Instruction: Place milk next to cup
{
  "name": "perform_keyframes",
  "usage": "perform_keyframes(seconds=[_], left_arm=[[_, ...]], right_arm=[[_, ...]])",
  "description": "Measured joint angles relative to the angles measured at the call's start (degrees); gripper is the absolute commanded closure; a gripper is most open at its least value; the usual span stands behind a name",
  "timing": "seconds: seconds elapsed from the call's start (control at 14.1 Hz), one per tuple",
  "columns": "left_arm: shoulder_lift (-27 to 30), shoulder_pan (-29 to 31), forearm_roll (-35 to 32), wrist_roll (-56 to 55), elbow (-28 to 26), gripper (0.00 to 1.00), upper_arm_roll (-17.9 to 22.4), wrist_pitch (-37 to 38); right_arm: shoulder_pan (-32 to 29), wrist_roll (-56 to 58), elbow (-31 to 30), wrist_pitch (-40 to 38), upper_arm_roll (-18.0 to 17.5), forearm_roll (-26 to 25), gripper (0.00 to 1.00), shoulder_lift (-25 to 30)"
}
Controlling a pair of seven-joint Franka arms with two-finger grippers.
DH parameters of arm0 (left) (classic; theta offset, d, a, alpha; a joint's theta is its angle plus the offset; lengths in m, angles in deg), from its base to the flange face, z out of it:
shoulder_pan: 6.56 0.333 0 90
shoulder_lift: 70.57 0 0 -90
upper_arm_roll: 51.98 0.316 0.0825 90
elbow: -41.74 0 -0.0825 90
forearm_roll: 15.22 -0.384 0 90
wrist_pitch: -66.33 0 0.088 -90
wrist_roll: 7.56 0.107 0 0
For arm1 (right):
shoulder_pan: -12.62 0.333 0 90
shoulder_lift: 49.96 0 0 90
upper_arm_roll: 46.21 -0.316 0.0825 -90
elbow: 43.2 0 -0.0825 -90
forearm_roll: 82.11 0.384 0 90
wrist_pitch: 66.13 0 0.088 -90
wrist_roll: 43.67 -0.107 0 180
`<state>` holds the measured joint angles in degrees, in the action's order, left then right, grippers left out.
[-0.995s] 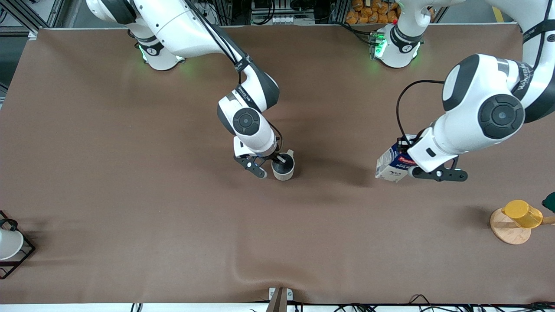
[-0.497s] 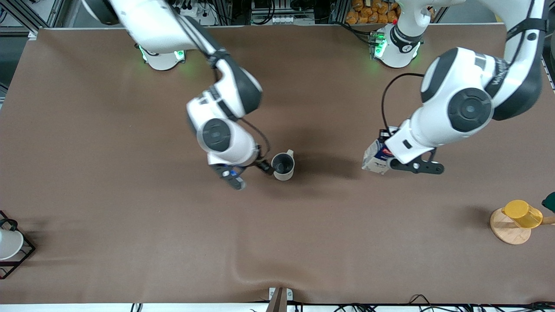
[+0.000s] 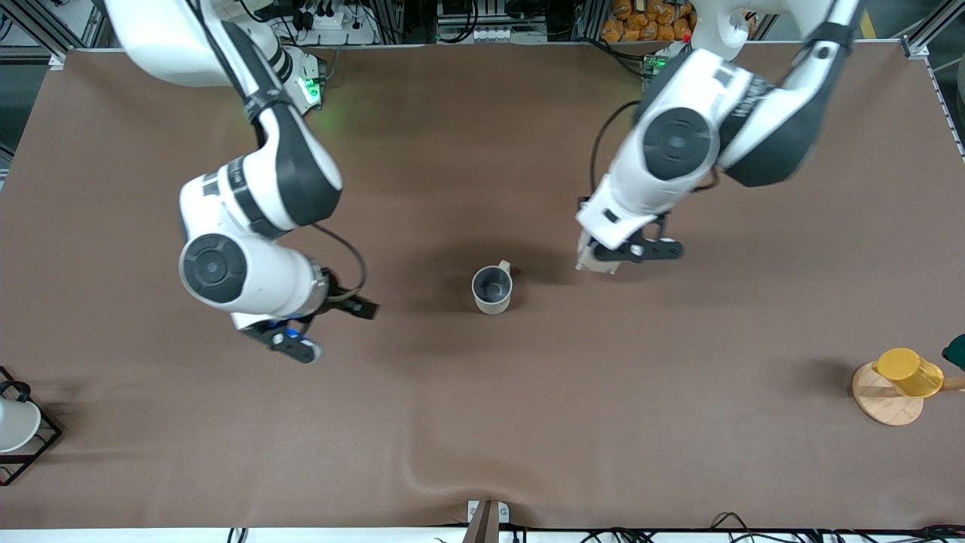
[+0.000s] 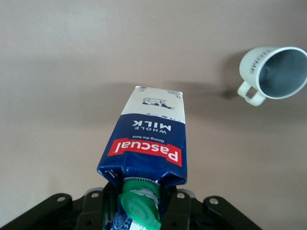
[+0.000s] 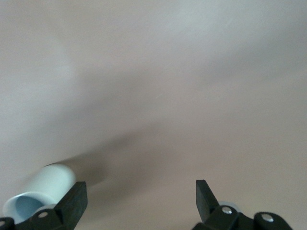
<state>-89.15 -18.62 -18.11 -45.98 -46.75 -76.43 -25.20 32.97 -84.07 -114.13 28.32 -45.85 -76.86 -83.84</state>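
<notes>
**Milk Held Up in the Air Near the Cup**

The left arm bent down from its base, and the left gripper hung over the bare table. Its jaws were shut tight on the milk, which tilted in the air with its green cap up by the fingers. The cup stood upright on the table, toward the right arm's end from the milk, apart from it.

The right arm curled low, and the right gripper hung over bare table, with its jaws wide open and holding nothing.

Lots of open brown table lay all around the cup. A yellow cup sat on a wooden disc near the table's edge at the left arm's end.
</notes>
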Motion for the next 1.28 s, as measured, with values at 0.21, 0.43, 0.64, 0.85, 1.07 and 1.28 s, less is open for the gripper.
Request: perform_keyframes(seconds=[0.21, 0.43, 0.64, 0.85, 1.07, 1.28], left_arm=[[-1.6, -4.1, 0.0, -6.7, 1.1, 0.82, -0.1, -0.1], [-4.3, -6.7, 0.0, -8.2, 3.1, 0.82, -0.1, -0.3], [-7.8, -9.2, 0.0, -8.6, 6.1, 0.8, 0.0, -0.7], [-10.5, -10.6, 0.0, -8.6, 7.9, 0.82, 0.1, -2.1], [-12.0, -11.1, 0.0, -8.6, 8.4, 0.83, 0.2, -4.1], [-13.6, -11.1, 0.0, -8.6, 8.9, 0.83, 0.2, -6.9]], right_arm=[[-3.5, 10.1, -2.7, 0.1, 0.2, -2.4, 0.0, 1.2], [-9.1, 21.8, -3.7, 0.1, 0.3, -2.5, 0.0, 1.8], [-13.4, 30.2, -3.9, 0.1, 0.4, -2.6, 0.0, 2.4], [-18.5, 39.6, -3.9, 0.2, 0.4, -2.6, 0.0, 2.7], [-21.9, 42.7, -4.3, -1.1, 0.4, -2.6, 0.0, 5.9], [-23.0, 43.2, -10.0, -0.9, 0.4, -2.6, 0.0, 12.5]])
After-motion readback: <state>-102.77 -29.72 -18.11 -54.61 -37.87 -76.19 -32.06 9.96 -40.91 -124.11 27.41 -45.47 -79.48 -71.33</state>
